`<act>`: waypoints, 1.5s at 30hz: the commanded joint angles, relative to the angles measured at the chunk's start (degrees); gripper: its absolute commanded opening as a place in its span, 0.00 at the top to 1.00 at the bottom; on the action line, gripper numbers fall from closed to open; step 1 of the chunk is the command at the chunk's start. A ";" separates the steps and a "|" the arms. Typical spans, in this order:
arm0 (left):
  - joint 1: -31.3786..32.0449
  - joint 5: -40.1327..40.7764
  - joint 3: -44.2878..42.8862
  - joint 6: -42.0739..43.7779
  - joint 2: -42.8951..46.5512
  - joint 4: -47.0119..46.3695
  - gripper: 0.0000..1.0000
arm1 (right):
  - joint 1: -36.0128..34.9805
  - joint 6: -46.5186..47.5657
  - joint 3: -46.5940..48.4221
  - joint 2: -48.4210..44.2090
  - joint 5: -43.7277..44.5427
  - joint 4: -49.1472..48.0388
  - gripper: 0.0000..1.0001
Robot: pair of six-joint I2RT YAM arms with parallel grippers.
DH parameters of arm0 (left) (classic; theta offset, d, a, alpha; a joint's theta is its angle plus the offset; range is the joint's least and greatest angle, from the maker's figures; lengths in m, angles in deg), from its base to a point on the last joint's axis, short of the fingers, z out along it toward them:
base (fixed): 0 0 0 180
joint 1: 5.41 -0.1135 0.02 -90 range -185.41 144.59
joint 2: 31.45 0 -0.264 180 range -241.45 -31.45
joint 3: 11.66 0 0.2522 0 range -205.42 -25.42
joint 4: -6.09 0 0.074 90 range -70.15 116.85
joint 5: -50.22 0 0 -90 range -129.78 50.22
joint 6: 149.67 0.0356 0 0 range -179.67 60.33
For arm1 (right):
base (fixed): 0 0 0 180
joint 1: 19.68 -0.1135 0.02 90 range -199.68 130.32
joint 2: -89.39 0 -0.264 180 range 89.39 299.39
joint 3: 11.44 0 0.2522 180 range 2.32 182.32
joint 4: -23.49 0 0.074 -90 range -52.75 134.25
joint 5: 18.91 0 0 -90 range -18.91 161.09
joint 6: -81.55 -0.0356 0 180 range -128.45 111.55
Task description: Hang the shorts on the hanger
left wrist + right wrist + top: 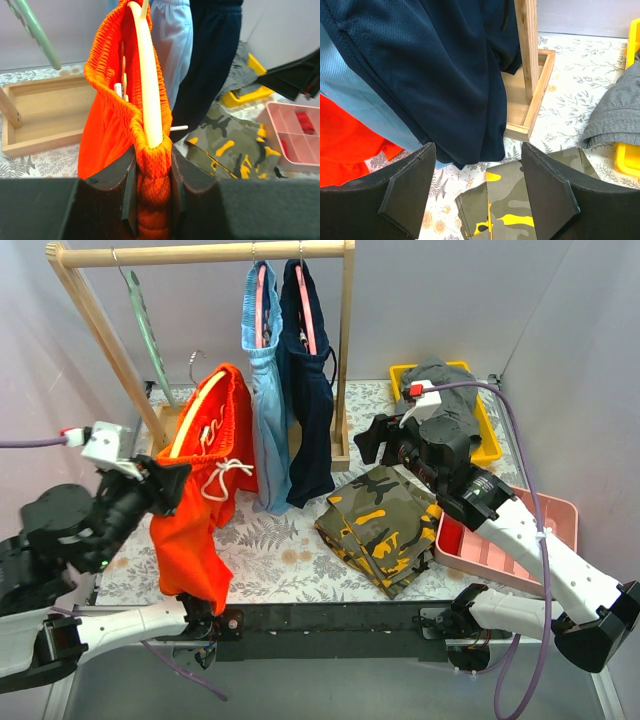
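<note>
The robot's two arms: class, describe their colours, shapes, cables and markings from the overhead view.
The left arm and right arm share black rounded joints and white links. Each carries a white wrist module with a red patch and a grey-purple cable. The left gripper and right gripper have black, wedge-shaped fingers.

Orange-red shorts (195, 510), elastic waistband stretched around the pale-yellow hanger (148, 75), white drawstring dangling; both tilted, at nine o'clock in the top view.
</note>
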 commanded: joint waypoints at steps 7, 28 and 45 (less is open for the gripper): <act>-0.48 17.16 4.28 5.37 -6.61 -28.31 1.00 | -0.19 -0.07 -0.15 -2.45 2.03 -0.43 0.24; -20.67 4.85 7.90 17.11 -19.97 -44.46 1.00 | -0.19 -0.25 -0.50 -5.35 1.32 1.24 0.24; -43.37 -25.44 8.15 9.87 -18.93 -45.48 1.00 | -0.11 1.51 0.12 -5.71 0.18 0.10 0.24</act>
